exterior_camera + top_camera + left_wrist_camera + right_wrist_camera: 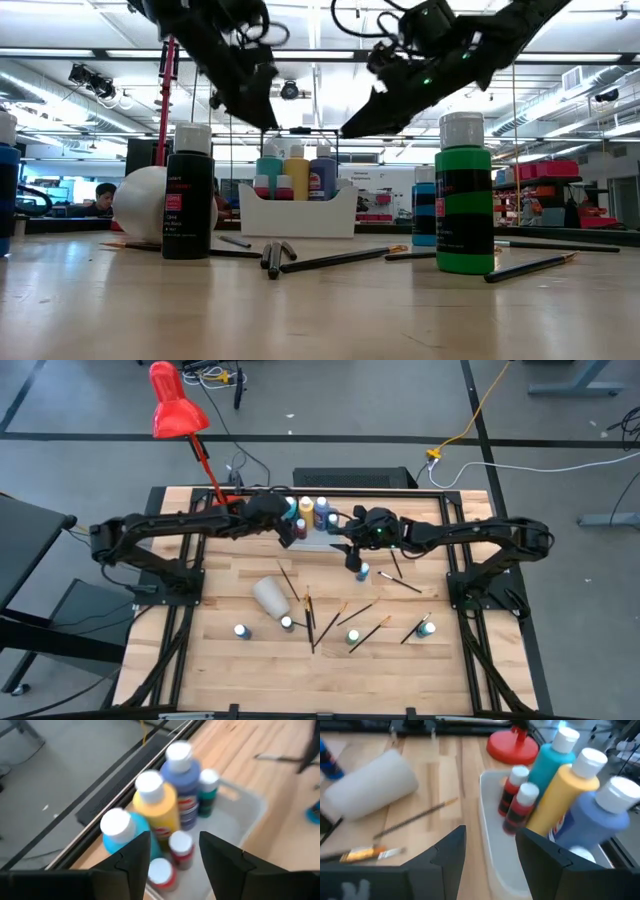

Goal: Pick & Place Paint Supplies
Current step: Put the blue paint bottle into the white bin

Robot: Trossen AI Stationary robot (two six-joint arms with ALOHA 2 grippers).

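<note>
Left gripper (172, 855) and right gripper (490, 855) are both hovering spread, empty, over the white tray (312, 540) of paint bottles (162, 807).

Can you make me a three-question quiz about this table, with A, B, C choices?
1. The white plastic tray sits: A) on the floor B) at the middle of the wooden table's back edge C) at its front corner
2. The metal desk lamp is: A) red B) green C) purple
3. The white round cup: A) stands upright B) is upside down C) lies on its side
Answers: B, the high view shows it there; A, its shade is bright red; C, its side rests on the wood.
</note>
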